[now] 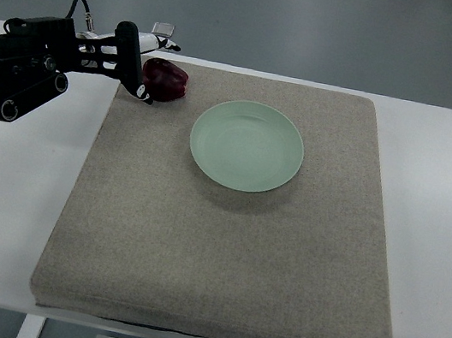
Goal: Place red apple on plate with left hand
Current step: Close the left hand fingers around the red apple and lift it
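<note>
A dark red apple (167, 81) lies on the far left corner of the grey mat (222, 246). A pale green plate (247, 146) sits on the mat to the right of the apple, empty. My left hand (158, 69) comes in from the left edge and is at the apple's left side. Its fingers are spread: one black finger (136, 72) runs down the apple's near left side, and white-tipped fingers (159, 41) reach behind it. The apple rests on the mat, and the fingers are not closed on it.
The mat lies on a white table (3, 201). A small grey object (163, 29) sits at the table's far edge behind the hand. The floor shows beyond the table.
</note>
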You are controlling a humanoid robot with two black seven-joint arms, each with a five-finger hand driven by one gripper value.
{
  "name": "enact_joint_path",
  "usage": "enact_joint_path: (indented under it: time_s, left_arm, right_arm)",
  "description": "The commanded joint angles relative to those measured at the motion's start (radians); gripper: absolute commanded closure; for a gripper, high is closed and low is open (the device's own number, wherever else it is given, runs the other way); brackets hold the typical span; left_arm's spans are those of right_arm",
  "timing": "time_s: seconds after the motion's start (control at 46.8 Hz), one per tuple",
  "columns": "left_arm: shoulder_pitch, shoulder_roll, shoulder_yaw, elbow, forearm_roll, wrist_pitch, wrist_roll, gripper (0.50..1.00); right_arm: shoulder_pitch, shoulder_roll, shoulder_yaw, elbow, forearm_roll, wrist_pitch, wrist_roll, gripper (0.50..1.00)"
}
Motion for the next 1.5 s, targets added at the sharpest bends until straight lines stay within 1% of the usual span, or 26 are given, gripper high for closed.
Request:
enact_joint_path:
  time_s: [0.0, 0.171, 0.278, 0.342, 0.385, 0.406, 0.449, 0.492, 0.534, 0.577, 0.641, 0.727, 0.748, 0.834, 0.898, 1.048, 1.154, 1.261, 1.368, 1.475]
  left_arm:
    - [0.000, -0.002, 0.000, 0.006, 0.000, 0.002, 0.000, 0.516]
    - [0.000, -0.008, 0.000, 0.006, -0.001, 0.002, 0.000, 0.519]
    - [0.000, -0.009, 0.000, 0.008, 0.000, 0.001, -0.002, 0.540]
    - [0.000, -0.009, 0.000, 0.008, 0.002, 0.001, -0.002, 0.587]
    - [0.000, -0.011, 0.001, 0.008, 0.005, 0.001, -0.002, 0.632]
    - [0.000, -0.014, 0.001, 0.008, 0.006, -0.001, -0.002, 0.645]
    - [0.000, -0.018, 0.001, 0.008, 0.006, 0.001, -0.002, 0.656]
    - [0.002, -0.020, 0.001, 0.010, 0.006, 0.001, -0.002, 0.696]
    - [0.000, -0.021, 0.001, 0.010, 0.006, 0.001, -0.002, 0.720]
    - [0.002, -0.021, 0.001, 0.008, 0.006, 0.001, -0.002, 0.729]
    - [0.002, -0.021, 0.001, 0.008, 0.008, 0.001, -0.002, 0.791]
    - [0.000, -0.023, 0.001, 0.008, 0.008, 0.001, -0.002, 0.802]
    - [0.000, -0.023, 0.001, 0.008, 0.008, 0.001, -0.002, 0.816]
    - [0.000, -0.021, 0.001, 0.002, 0.008, -0.002, -0.002, 0.902]
    - [0.000, -0.014, 0.001, -0.003, 0.008, -0.005, -0.003, 0.998]
    - [-0.017, 0.020, -0.009, -0.024, 0.000, -0.011, -0.003, 1.000]
    - [-0.054, 0.104, -0.022, -0.119, -0.023, -0.028, -0.002, 1.000]
    - [-0.100, 0.192, -0.023, -0.201, -0.095, -0.079, -0.002, 1.000]
    - [-0.143, 0.238, -0.023, -0.239, -0.133, -0.108, -0.002, 1.000]
    - [-0.161, 0.284, -0.028, -0.308, -0.136, -0.113, -0.002, 1.000]
  right_arm:
    - [0.000, 0.000, 0.000, 0.000, 0.000, 0.000, 0.000, 0.568]
    - [0.000, 0.000, 0.000, 0.000, 0.000, 0.000, 0.000, 0.568]
    - [0.000, 0.000, 0.000, 0.000, 0.000, 0.000, 0.000, 0.568]
    - [0.000, 0.000, 0.000, 0.000, 0.000, 0.000, 0.000, 0.568]
    - [0.000, 0.000, 0.000, 0.000, 0.000, 0.000, 0.000, 0.568]
    - [0.000, 0.000, 0.000, 0.000, 0.000, 0.000, 0.000, 0.568]
    - [0.000, 0.000, 0.000, 0.000, 0.000, 0.000, 0.000, 0.568]
    - [0.000, 0.000, 0.000, 0.000, 0.000, 0.000, 0.000, 0.568]
    - [0.000, 0.000, 0.000, 0.000, 0.000, 0.000, 0.000, 0.568]
    - [0.000, 0.000, 0.000, 0.000, 0.001, 0.000, 0.000, 0.568]
    - [0.000, 0.000, 0.000, 0.000, 0.000, 0.000, 0.000, 0.570]
    - [0.000, 0.000, 0.000, 0.000, 0.000, 0.000, 0.000, 0.570]
    - [0.000, 0.000, 0.000, 0.000, 0.000, 0.000, 0.000, 0.568]
    - [0.000, 0.000, 0.000, 0.000, 0.000, 0.000, 0.000, 0.568]
    - [0.000, 0.000, 0.000, 0.000, 0.000, 0.000, 0.000, 0.568]
    - [0.000, 0.000, 0.000, 0.000, 0.000, 0.000, 0.000, 0.568]
    - [0.000, 0.000, 0.000, 0.000, 0.000, 0.000, 0.000, 0.568]
    - [0.000, 0.000, 0.000, 0.000, 0.000, 0.000, 0.000, 0.568]
    - [0.000, 0.000, 0.000, 0.000, 0.000, 0.000, 0.000, 0.568]
    - [0.000, 0.000, 0.000, 0.000, 0.000, 0.000, 0.000, 0.570]
